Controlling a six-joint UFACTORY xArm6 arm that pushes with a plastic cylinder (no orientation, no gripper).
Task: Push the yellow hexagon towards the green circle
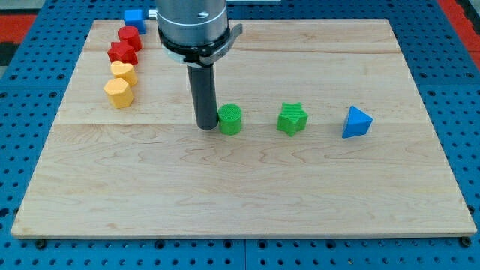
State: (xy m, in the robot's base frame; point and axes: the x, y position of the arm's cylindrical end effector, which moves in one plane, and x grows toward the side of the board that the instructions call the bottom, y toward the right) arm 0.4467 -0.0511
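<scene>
The yellow hexagon (118,92) lies near the board's left edge, in the upper left of the view. The green circle (230,119) stands near the middle of the board. My tip (206,127) rests on the board right beside the green circle, on its left, touching it or nearly so. The tip is far to the right of the yellow hexagon and a little lower in the view.
A yellow heart (123,73), a red star (122,53), a red circle (130,37) and a blue cube (135,19) line up above the yellow hexagon. A green star (292,118) and a blue triangle (356,122) lie to the right of the green circle.
</scene>
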